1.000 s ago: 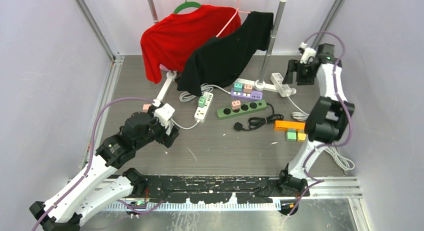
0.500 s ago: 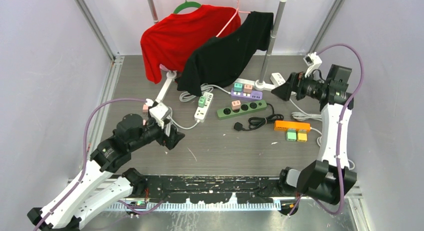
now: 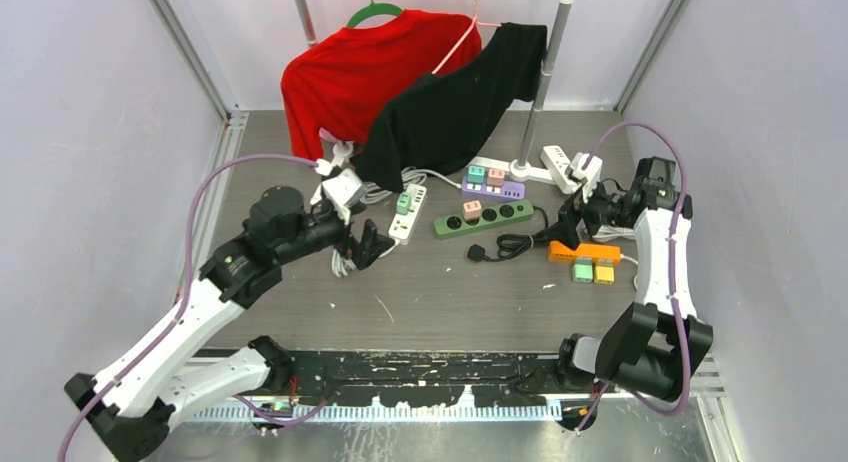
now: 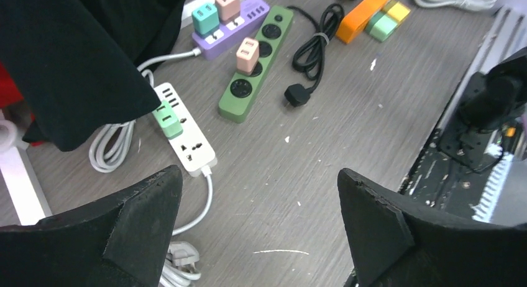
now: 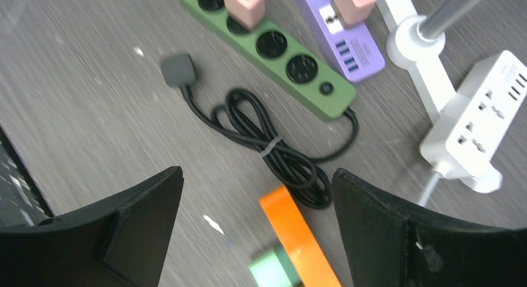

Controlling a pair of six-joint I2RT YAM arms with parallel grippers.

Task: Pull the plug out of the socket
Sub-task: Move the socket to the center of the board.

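Green socket strip [image 3: 483,218] with its pink plug [image 3: 472,208], mid-bench between both grippers.
Left gripper [image 3: 366,249] and right gripper [image 3: 567,226] gape wide, empty, each near it, not touching.

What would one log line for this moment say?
left gripper open, empty | right gripper open, empty | pink plug seated in green strip | green plug seated in white strip | no plug gripped

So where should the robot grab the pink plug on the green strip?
Probably the pink plug, by its two flat side faces, coming down from above. It stands upright out of the green strip, a boxy block with nothing crowding it, so it can be straddled and pulled straight up.
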